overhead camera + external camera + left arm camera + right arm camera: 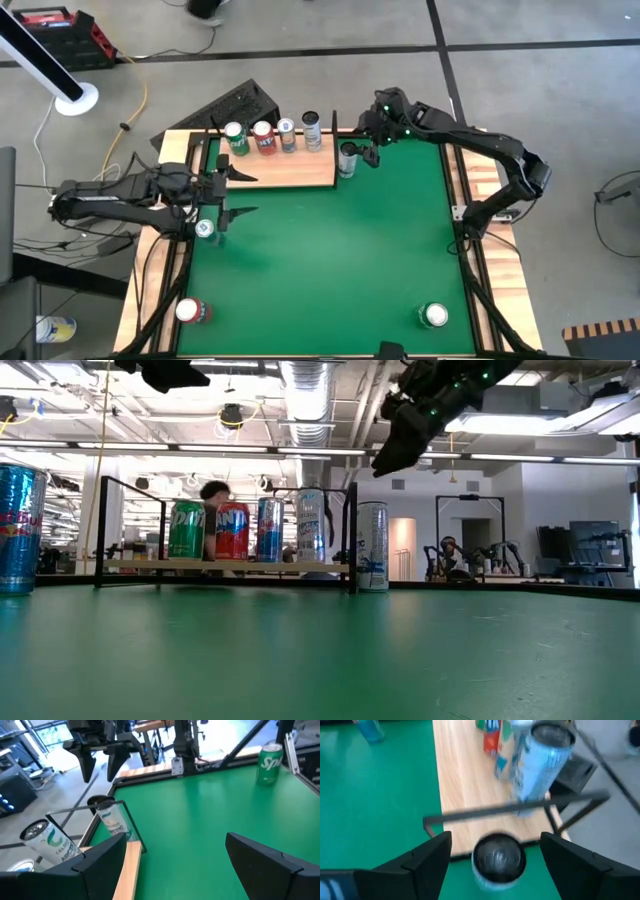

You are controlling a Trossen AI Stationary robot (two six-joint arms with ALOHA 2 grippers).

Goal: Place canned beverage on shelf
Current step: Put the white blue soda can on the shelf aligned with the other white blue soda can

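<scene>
The pale wooden shelf with thin black posts stands at the table's far side. Several cans stand on it in a row: green, red, blue and white. A silver can stands upright on the green table just off the shelf's right end; it also shows in the low view. My right gripper is open above this can, one finger on either side and clear of it. My left gripper is open and empty at the shelf's near left corner.
A blue can stands on the table just near of my left gripper. A red can stands at the near left and a green can at the near right. The shelf's black rail crosses in front of my right gripper.
</scene>
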